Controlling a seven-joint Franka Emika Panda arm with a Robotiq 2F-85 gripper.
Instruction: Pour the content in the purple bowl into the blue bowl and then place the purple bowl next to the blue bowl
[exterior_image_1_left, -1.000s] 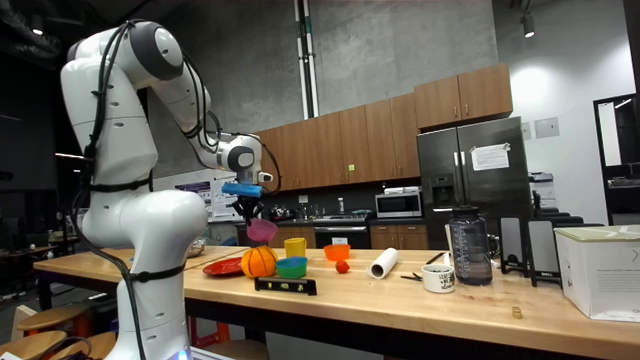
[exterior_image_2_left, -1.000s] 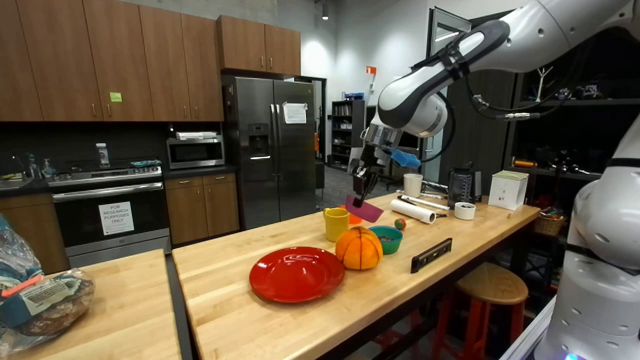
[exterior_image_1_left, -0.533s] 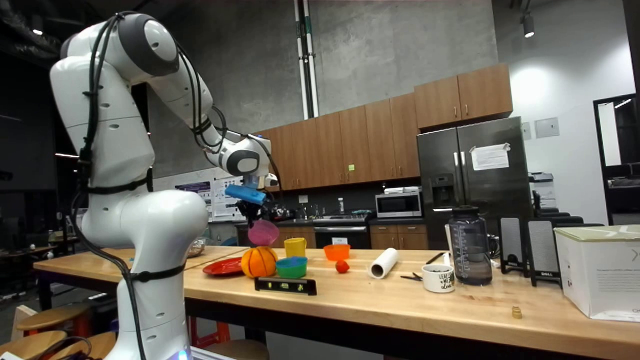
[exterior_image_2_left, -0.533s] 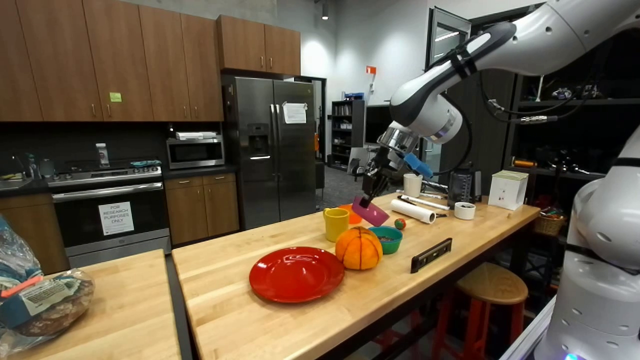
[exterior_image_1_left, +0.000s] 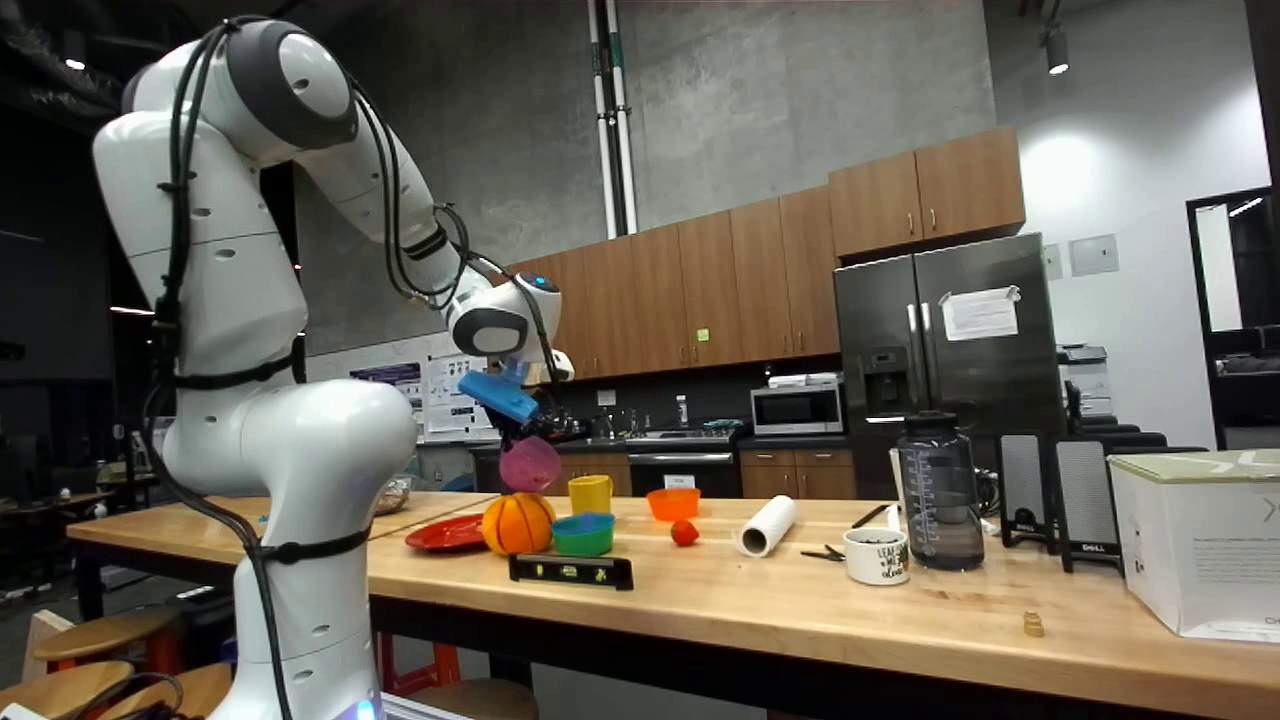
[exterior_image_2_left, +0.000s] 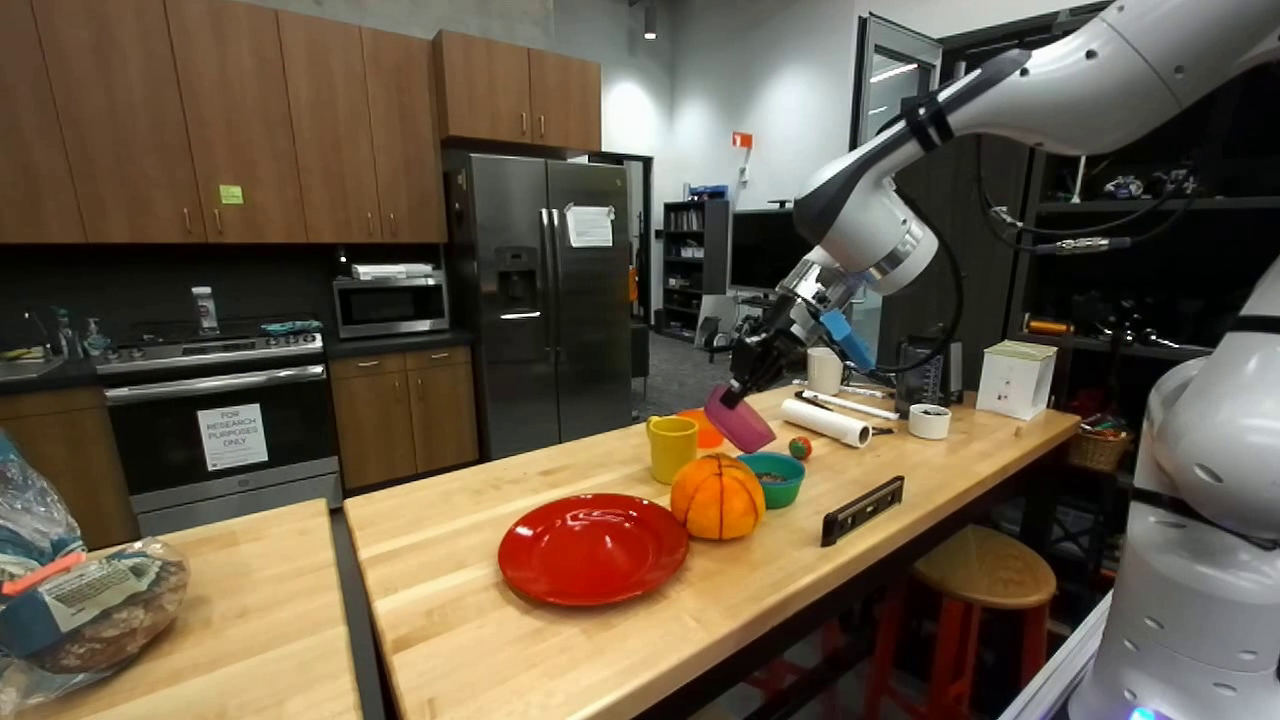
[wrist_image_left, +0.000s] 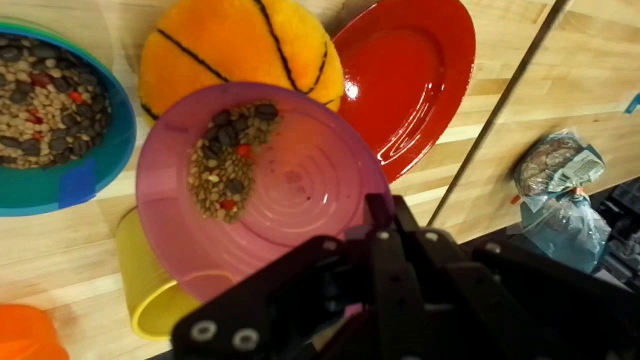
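Note:
The purple bowl (wrist_image_left: 310, 170), a translucent pinkish one, hangs tilted above the table with seeds and beans (wrist_image_left: 225, 175) gathered on its side toward the blue bowl. My gripper (wrist_image_left: 389, 202) is shut on its rim, one finger inside and one outside. The blue bowl (wrist_image_left: 112, 160) stands at the left of the wrist view, green-teal outside with a bluish rim, and holds a similar mix. In both exterior views the purple bowl (exterior_image_1_left: 530, 466) (exterior_image_2_left: 738, 420) is higher than the blue bowl (exterior_image_1_left: 583, 541) (exterior_image_2_left: 780, 490) and apart from it.
An orange plush ball (exterior_image_2_left: 718, 497) sits right beside the blue bowl, partly under the purple one. Close by are a yellow mug (exterior_image_2_left: 673, 450), an orange bowl (exterior_image_1_left: 674, 504), a red plate (exterior_image_2_left: 590, 550), a black level (exterior_image_1_left: 571, 571) and a small red ball (exterior_image_1_left: 685, 533).
The wrist and gripper have swung over at an angle, tipping the purple bowl further toward the blue bowl. The bowl itself has shifted only slightly. The things on the table have not moved.

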